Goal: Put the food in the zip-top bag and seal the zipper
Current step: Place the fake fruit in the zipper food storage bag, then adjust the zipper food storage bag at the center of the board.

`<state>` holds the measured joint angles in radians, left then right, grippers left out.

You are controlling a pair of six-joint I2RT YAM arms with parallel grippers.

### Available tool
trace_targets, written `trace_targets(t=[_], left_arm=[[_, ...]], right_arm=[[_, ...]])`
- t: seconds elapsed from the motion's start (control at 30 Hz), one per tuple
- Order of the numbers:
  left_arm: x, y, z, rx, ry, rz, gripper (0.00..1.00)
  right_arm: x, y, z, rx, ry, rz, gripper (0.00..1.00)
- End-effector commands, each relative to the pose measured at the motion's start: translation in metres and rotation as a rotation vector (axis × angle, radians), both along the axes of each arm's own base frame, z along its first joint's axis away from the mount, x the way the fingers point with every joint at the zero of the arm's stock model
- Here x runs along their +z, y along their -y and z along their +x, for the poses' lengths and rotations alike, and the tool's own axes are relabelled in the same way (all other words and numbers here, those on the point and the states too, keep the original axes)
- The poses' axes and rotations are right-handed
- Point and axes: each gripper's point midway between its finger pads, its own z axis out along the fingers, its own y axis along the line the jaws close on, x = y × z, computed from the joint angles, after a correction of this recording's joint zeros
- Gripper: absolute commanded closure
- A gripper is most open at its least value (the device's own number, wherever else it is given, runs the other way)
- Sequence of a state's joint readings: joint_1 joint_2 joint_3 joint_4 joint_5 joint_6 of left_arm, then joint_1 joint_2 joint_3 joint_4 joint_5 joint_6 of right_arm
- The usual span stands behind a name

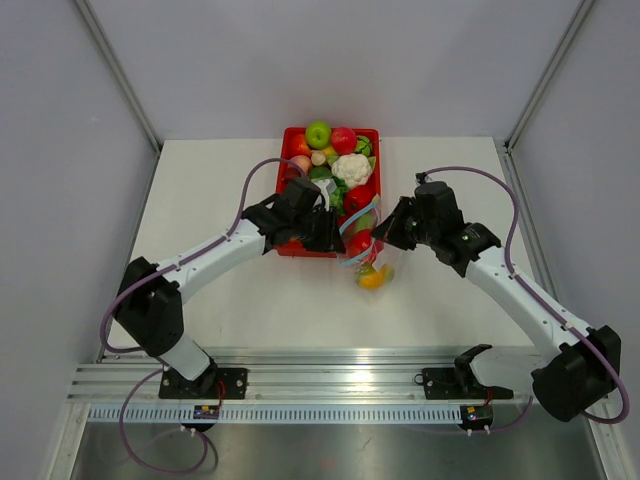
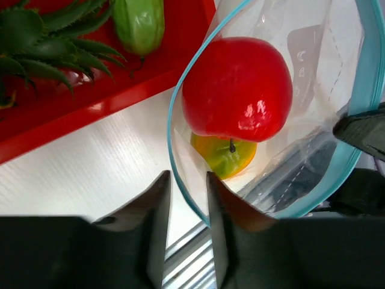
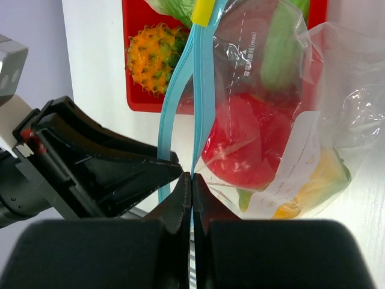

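The zip-top bag [image 1: 368,262] hangs between my two grippers just in front of the red tray [image 1: 290,135]. A red tomato [image 2: 237,90] and an orange-yellow mango [image 2: 225,158] lie inside it. Its mouth gapes wide, the teal zipper [image 2: 174,138] curving round the opening. My left gripper [image 2: 188,180] is open with a narrow gap, and the near zipper strip runs between its fingertips. My right gripper [image 3: 192,180] is shut on the other zipper strip [image 3: 201,78] at the bag's far rim. More food stays in the tray, among it a green apple [image 1: 318,133] and a cauliflower [image 1: 351,168].
The tray stands at the table's back middle, holding leafy greens [image 2: 48,42], a green fruit [image 2: 139,24] and a spiky orange fruit [image 3: 153,57]. White tabletop lies under the bag. A metal rail [image 1: 340,385] runs along the near edge.
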<state>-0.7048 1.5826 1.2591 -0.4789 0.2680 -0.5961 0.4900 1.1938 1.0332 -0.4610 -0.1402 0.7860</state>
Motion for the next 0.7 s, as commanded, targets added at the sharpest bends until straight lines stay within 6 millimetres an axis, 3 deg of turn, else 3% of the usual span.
trace_targets(t=[0.0, 0.03, 0.07, 0.27, 0.4, 0.53, 0.67], left_arm=[[0.013, 0.014, -0.004, -0.037, 0.019, -0.054, 0.81], [0.022, 0.018, -0.005, -0.043, 0.030, -0.067, 0.95], [0.027, 0.019, -0.006, -0.048, 0.040, -0.072, 1.00], [0.073, 0.039, -0.018, -0.112, 0.104, -0.144, 1.00], [0.056, 0.044, -0.014, -0.115, 0.068, -0.109, 1.00], [0.045, 0.041, -0.016, -0.112, 0.050, -0.084, 1.00], [0.050, 0.038, -0.012, -0.091, 0.078, -0.078, 1.00]], right_arm=[[0.010, 0.005, -0.001, -0.021, 0.034, -0.006, 1.00], [0.007, 0.014, 0.000, -0.050, 0.028, -0.056, 1.00], [0.007, 0.020, 0.001, -0.063, 0.027, -0.086, 1.00], [0.006, 0.053, -0.001, -0.125, 0.030, -0.267, 1.00], [0.000, 0.059, -0.005, -0.149, 0.008, -0.280, 1.00], [0.028, 0.067, -0.013, -0.184, 0.097, -0.230, 1.00], [0.035, 0.083, -0.018, -0.211, 0.111, -0.290, 1.00]])
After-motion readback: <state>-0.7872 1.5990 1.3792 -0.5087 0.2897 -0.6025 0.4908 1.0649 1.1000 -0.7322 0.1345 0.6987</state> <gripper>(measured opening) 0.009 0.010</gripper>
